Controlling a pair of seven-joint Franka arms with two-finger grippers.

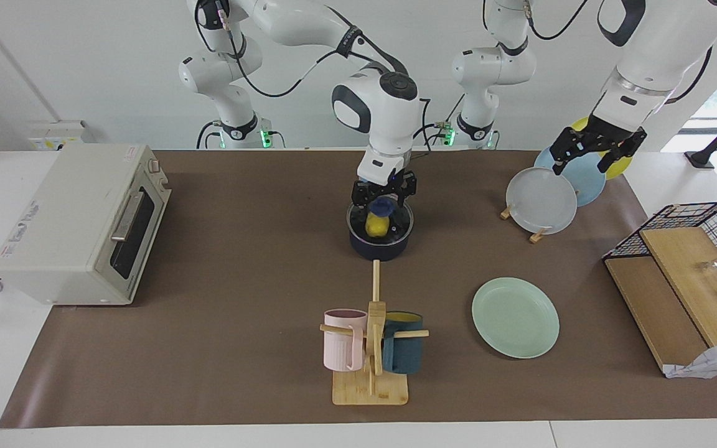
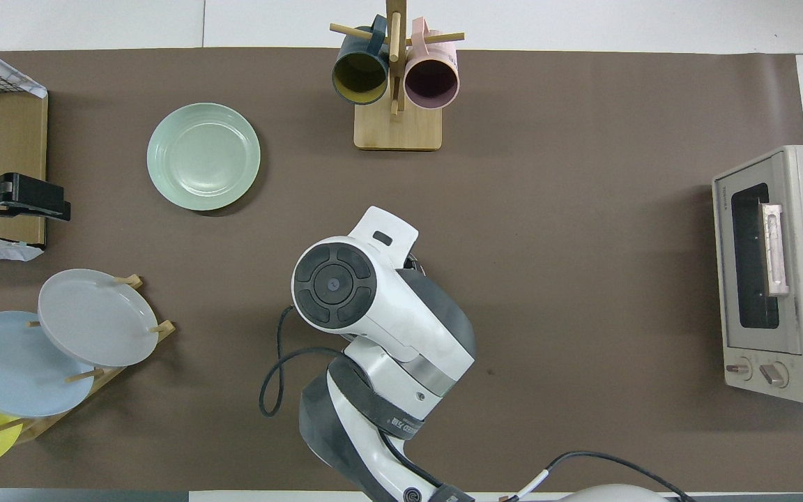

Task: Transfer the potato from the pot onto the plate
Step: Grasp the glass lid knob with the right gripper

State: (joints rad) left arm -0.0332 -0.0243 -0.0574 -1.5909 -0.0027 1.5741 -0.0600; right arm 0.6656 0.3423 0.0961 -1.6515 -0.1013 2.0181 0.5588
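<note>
In the overhead view the right arm hides the dark navy-blue round pot [image 1: 380,239] completely. Inside the pot stands the small yellow lumpy potato [image 1: 377,225], and the right gripper [image 1: 383,202] hovers above it with its jaws wide open. The pale mint-green round plate [image 1: 515,317] lies bare (toward the left arm's end of the table). The left gripper [image 1: 589,151], jaws spread open, hangs near the wooden rack of plates [image 1: 539,235].

Robot lab with a mock kitchen laid out on a desk.

Two white arms bolted at one long edge, cables trailing, bare white walls. A brown mat [image 1: 240,261] covers the desk; on it a toaster oven [image 1: 78,224] at one short edge, a wire rack [image 1: 701,230] at the other, a mug tree [image 1: 372,348] by the long edge away from the robots, plates in a wooden stand [image 1: 542,202].
</note>
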